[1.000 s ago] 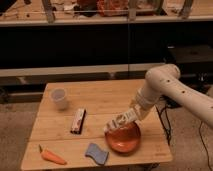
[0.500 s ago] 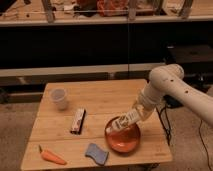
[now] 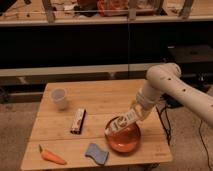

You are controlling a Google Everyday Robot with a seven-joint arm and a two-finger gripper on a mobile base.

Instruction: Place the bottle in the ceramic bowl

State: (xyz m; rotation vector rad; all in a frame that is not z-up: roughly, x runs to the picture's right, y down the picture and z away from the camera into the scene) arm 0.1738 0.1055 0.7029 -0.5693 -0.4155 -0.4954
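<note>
A robot's white arm (image 3: 165, 85) reaches in from the right over a wooden table (image 3: 105, 100), its gripper (image 3: 136, 109) closed on the small white bottle (image 3: 119, 124) and holding it tilted above the orange-red ceramic bowl (image 3: 127, 146) at the table's front right. The risk from here looks to lie in the release. The bottle hangs at a slant with its lower end near the bowl's back-left rim rather than over the middle, so if it is let go from this spot it could strike the rim, tip outward and roll onto the table. The bowl's inside is glossy and shallow, so a slim bottle dropped from any height might also skid up the far wall and out. A lower, more central release would likely be safer, though a gripper brought too low could nudge the bowl towards the nearby table edge. The bottle sits clamped at its upper end in the gripper and runs down and to the left from it, its free end pointing into the bowl; whether that end touches the bowl cannot be made out. Well apart to the left stand a white cup (image 3: 59, 97) and a dark snack bar (image 3: 77, 121), with a carrot (image 3: 51, 156) and a blue-grey sponge (image 3: 96, 152) along the front edge.
</note>
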